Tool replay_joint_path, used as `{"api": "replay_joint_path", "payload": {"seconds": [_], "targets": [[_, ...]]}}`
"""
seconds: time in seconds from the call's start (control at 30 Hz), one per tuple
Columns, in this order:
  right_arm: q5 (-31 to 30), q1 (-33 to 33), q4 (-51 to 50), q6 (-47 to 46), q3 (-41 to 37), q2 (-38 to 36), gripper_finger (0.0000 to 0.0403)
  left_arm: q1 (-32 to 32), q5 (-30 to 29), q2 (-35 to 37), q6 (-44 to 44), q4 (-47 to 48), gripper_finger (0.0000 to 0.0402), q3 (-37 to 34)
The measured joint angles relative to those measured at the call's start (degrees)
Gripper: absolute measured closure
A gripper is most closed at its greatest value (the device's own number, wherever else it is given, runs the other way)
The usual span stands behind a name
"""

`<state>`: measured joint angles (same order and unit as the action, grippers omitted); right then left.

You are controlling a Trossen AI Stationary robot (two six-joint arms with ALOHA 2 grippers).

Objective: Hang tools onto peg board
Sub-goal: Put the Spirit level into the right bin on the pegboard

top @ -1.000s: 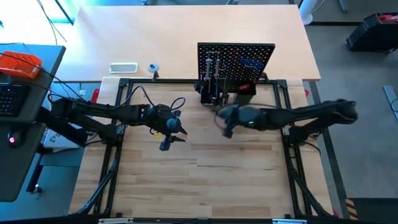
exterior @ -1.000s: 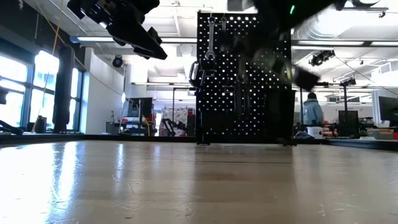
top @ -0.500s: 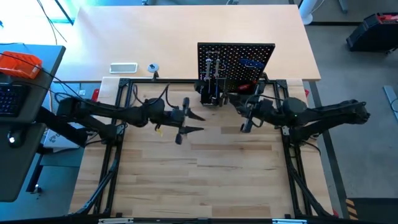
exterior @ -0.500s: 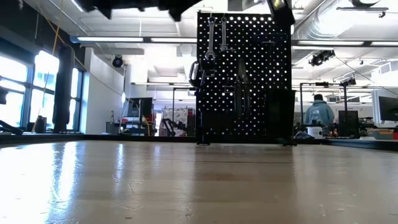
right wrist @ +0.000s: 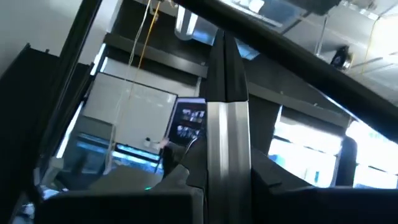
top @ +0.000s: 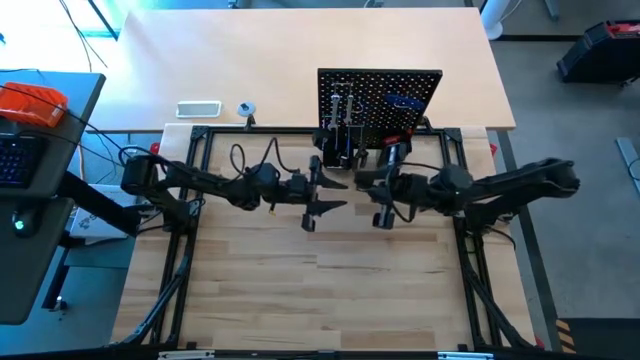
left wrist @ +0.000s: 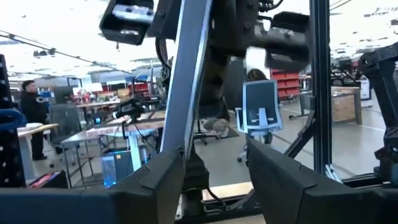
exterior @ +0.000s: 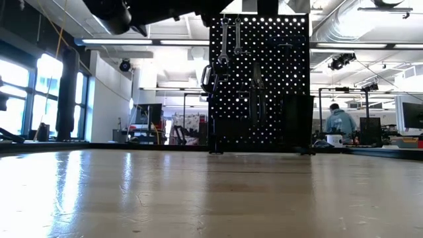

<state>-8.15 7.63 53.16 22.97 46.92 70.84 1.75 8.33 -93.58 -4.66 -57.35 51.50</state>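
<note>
While both arms reach in over the table: two arms, two grippers, one peg board.
Left gripper (top: 338, 195): fingers partly open, nothing between them; the left wrist view shows open room through the gap.
Right gripper (top: 379, 208): just beside the left one, fingers drawn close on a silver bar (right wrist: 227, 143) that stands straight out between them; which tool it is I cannot tell.
Peg board (top: 380, 95): one, upright, just beyond both grippers, its base close to the left gripper's fingertips.
Wrenches (exterior: 225, 39): two, hanging side by side near the board's top corner.
Other tools on the board: one dark clamp-like piece (exterior: 206, 79) at the edge and one long dark tool (exterior: 255, 92) in the middle; one blue piece (top: 402, 101) shows from above.
Holder boxes: one (top: 338, 152) at the base nearest the left gripper, with several silver tools standing in it, too small to count; one (exterior: 297, 122) at the other end, contents hidden.
White tray (top: 198, 108): one, well away beyond the left arm; contents not clear.
People: at least two, one (exterior: 341, 122) far behind the board.
</note>
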Motion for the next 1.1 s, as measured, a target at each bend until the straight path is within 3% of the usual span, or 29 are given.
{"api": "replay_joint_path", "payload": {"seconds": [0.23,0.43,0.7,0.83,1.03,1.1], "targets": [[3.7,-0.1,3.1,-2.3,0.0,3.1,0.0364,0.0,-1.6,0.1,0.5,1.5,0.0200,1.7],[5.4,-0.1,5.2,-3.3,1.2,5.3,0.0364,0.0,-2.8,0.0,1.5,8.5,0.0188,3.8],[6.5,-0.1,4.7,-2.5,5.9,10.9,0.0364,-0.1,2.0,0.0,3.2,8.1,0.0194,4.2],[5.8,-0.1,1.6,-2.0,8.1,12.3,0.0364,-0.5,3.2,0.0,3.3,8.6,0.0232,4.2],[1.3,1.5,-0.3,-1.3,8.5,12.0,0.0364,-0.3,5.6,0.1,1.6,10.7,0.0352,4.2],[-0.5,1.9,-1.4,-1.1,8.6,11.5,0.0364,0.0,6.9,0.1,0.6,10.8,0.0359,4.2]]}}
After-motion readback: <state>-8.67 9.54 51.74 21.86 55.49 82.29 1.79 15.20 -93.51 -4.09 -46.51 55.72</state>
